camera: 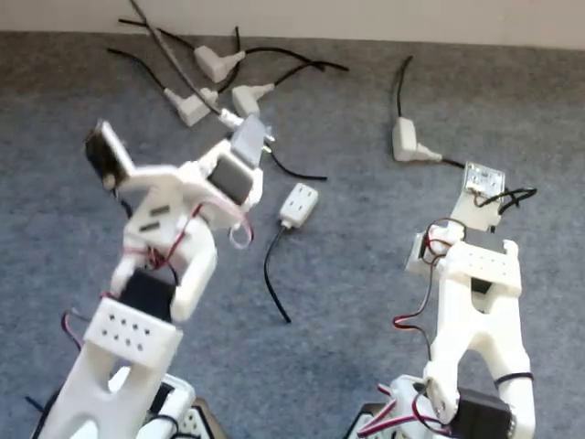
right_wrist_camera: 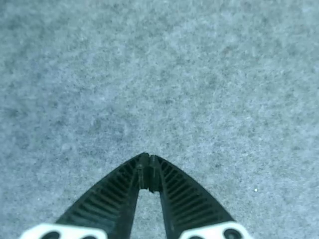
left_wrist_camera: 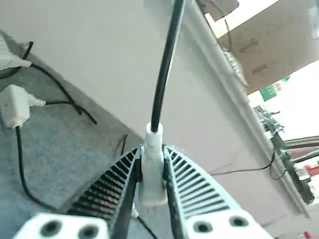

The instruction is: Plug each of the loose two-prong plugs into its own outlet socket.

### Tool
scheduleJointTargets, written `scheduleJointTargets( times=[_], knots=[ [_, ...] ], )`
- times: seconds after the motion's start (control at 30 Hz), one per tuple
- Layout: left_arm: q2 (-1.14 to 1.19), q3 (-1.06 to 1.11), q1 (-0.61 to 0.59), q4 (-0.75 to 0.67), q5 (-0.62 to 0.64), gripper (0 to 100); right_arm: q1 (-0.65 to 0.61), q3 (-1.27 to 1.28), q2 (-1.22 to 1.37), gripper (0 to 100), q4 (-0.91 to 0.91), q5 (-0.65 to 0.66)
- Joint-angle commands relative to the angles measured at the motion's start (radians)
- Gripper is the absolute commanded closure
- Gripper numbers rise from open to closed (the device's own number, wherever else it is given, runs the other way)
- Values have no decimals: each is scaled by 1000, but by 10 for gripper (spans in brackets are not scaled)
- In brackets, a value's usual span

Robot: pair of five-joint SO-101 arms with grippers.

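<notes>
While the left gripper point(left_wrist_camera: 153, 152) clamps a white two-prong plug point(left_wrist_camera: 153, 177) between its ribbed black fingers, the plug's black cord point(left_wrist_camera: 167, 64) runs straight away from the fingertips. In the high view this gripper point(camera: 249, 137) hangs left of the middle of the grey carpeted surface point(camera: 366, 274), toward the far edge. A white outlet socket point(camera: 299, 203) with its own black lead lies just beside it, on the near side, around the surface's centre. Three more white sockets with plugs point(camera: 215, 62) point(camera: 251, 94) point(camera: 190, 105) in them lie with tangled black cords close to the far edge, and another point(camera: 407, 142) lies apart toward the right edge. The right gripper point(right_wrist_camera: 149, 172) has its jaws pressed tip to tip with nothing between them, over bare carpet.
</notes>
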Motion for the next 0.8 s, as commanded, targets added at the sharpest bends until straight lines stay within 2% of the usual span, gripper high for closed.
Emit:
scheduleJointTargets(
  times=[0.0, 0.13, 0.23, 0.37, 0.57, 0.67, 0.77],
  knots=[
    [-140, 202, 19, -308, 31, 994, -28, -15, -13, 991, -10, 48],
    [-214, 331, 19, -446, 203, 994, -153, -71, -15, 991, 30, 135],
    [-259, 392, 21, -502, 259, 994, -245, -196, -15, 991, 119, 170],
    [-329, 450, 36, -503, 261, 994, -360, -455, -13, 991, 285, 199],
    [-526, 584, 163, -503, 255, 994, -567, -863, -2, 991, 538, 265],
    [-651, 641, 173, -500, 255, 994, -644, -974, -2, 991, 633, 293],
    [-774, 667, 177, -420, 216, 994, -719, -993, -2, 991, 685, 371]
  ],
)
